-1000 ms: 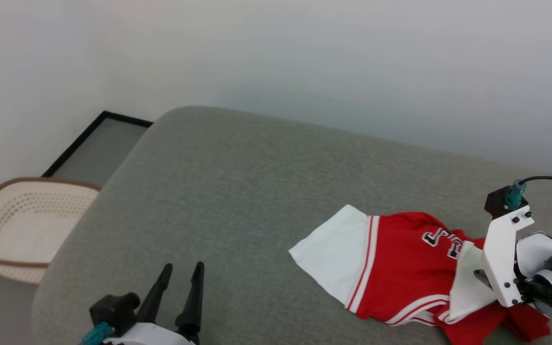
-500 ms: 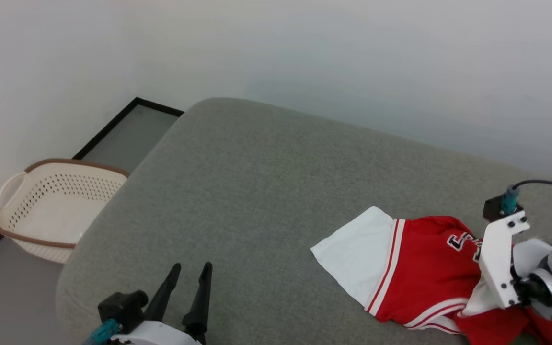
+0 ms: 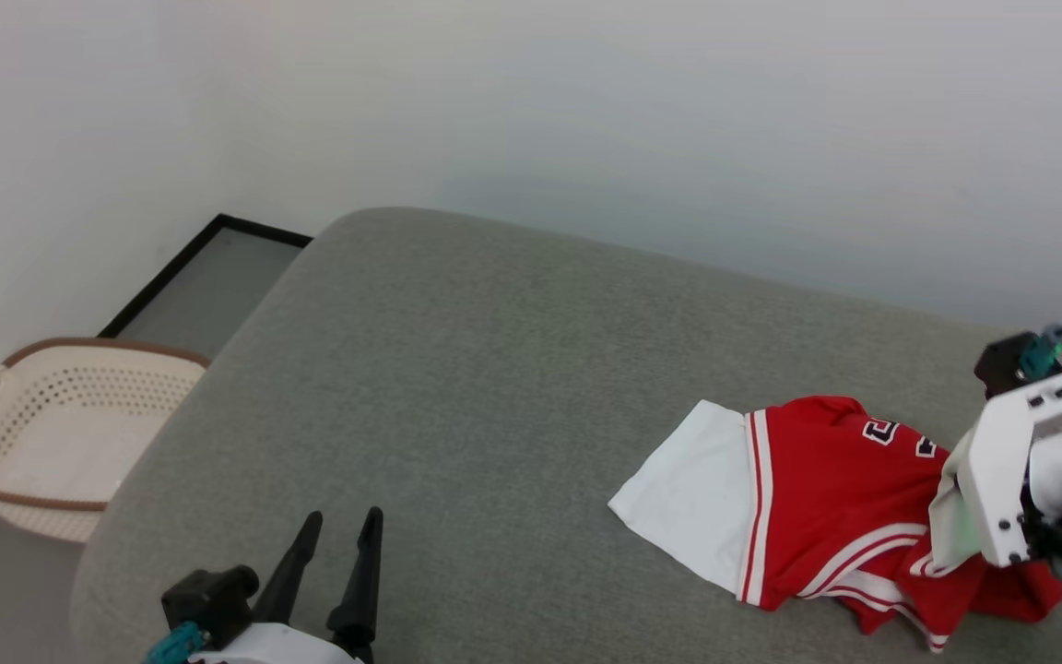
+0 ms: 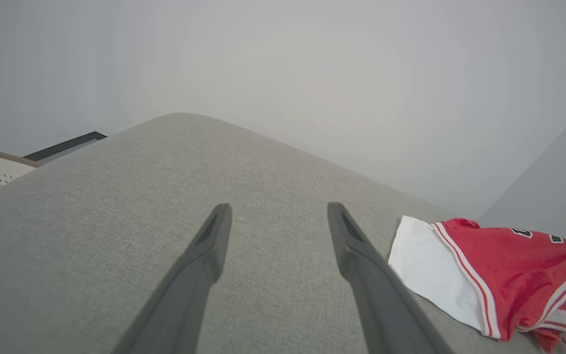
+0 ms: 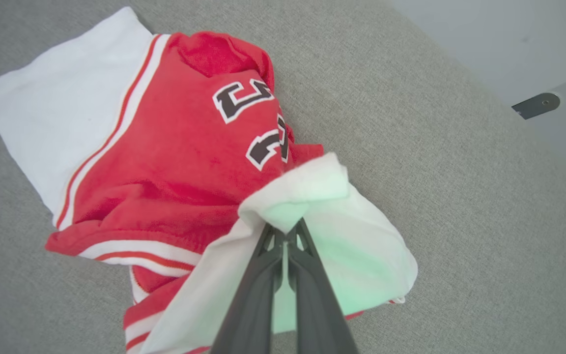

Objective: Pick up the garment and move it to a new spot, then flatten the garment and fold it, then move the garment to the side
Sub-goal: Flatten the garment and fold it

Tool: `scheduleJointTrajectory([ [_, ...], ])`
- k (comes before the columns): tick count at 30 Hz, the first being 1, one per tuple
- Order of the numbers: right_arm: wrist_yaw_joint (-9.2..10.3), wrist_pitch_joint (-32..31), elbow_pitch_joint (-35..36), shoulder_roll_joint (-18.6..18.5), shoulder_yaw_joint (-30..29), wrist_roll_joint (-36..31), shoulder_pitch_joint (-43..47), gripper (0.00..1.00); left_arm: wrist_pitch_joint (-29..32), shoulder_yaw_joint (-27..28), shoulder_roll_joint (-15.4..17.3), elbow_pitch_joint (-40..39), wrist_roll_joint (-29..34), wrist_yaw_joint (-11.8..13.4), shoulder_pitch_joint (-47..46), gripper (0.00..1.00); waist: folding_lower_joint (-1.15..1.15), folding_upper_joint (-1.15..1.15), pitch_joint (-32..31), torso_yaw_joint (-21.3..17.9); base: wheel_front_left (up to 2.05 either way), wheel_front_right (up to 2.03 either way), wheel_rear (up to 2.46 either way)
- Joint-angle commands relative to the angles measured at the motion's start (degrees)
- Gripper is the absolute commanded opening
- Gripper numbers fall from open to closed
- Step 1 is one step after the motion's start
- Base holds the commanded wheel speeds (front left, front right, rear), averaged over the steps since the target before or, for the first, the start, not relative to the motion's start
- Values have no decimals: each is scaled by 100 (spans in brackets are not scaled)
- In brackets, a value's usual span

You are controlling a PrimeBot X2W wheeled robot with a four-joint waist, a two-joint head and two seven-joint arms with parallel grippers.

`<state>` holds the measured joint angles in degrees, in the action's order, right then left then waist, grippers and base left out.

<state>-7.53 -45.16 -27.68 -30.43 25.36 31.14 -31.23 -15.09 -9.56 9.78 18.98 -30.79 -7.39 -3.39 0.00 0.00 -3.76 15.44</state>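
Observation:
The garment [image 3: 826, 489], a red jersey with a white sleeve and striped trim, lies crumpled on the grey cushion [image 3: 494, 369] at the right. Part of its black lettering shows near the top. In the right wrist view my right gripper [image 5: 285, 230] is shut on a bunched white sleeve [image 5: 312, 196] of the garment [image 5: 165, 162], with the cloth lifted into a peak. In the head view that arm's white wrist bracket [image 3: 1001, 480] hides the fingers. My left gripper [image 3: 343, 518] stands open over bare cushion at the lower left, well away from the garment [image 4: 499, 265].
A cream perforated laundry basket [image 3: 52, 433] with a brown rim stands on the floor left of the cushion. A plain pale wall rises behind. The cushion's rounded edge drops off at the left and front. Bare grey fabric lies between the two grippers.
The head view swung aside and back. My right gripper has moved slightly right and up with the white sleeve, dragging the garment a little rightward. The left gripper stays put.

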Motion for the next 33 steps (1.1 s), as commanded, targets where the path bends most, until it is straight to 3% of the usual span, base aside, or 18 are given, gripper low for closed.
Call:
scheduleJointTrajectory([
  [1,8,111,59,-11,-91,7,173,0,-9,28,-3,-27,49,-12,30,100,0,0,-2,-96,0,0,0],
  [10,8,532,484,20,-490,-68,940,0,-9,42,10,-34,48,-12,-19,100,0,0,-1,-285,0,0,0],
  [26,9,935,650,652,-1854,-525,2195,1,-9,71,41,-57,71,-12,-22,100,0,0,37,-434,0,0,0],
  [28,9,941,639,729,-1988,-580,2274,15,-9,70,40,-57,65,-12,-27,100,0,0,48,-444,0,0,0],
  [30,9,909,639,807,-2066,-640,2350,14,-9,72,46,-55,65,-12,-24,100,0,0,56,-456,0,0,0],
  [31,9,901,633,834,-2110,-664,2382,18,-9,73,47,-53,67,-12,-23,100,0,0,60,-461,0,0,0],
  [33,9,896,617,879,-2196,-747,2410,42,-9,65,46,-48,73,-12,-31,100,0,0,66,-469,0,0,0],
])
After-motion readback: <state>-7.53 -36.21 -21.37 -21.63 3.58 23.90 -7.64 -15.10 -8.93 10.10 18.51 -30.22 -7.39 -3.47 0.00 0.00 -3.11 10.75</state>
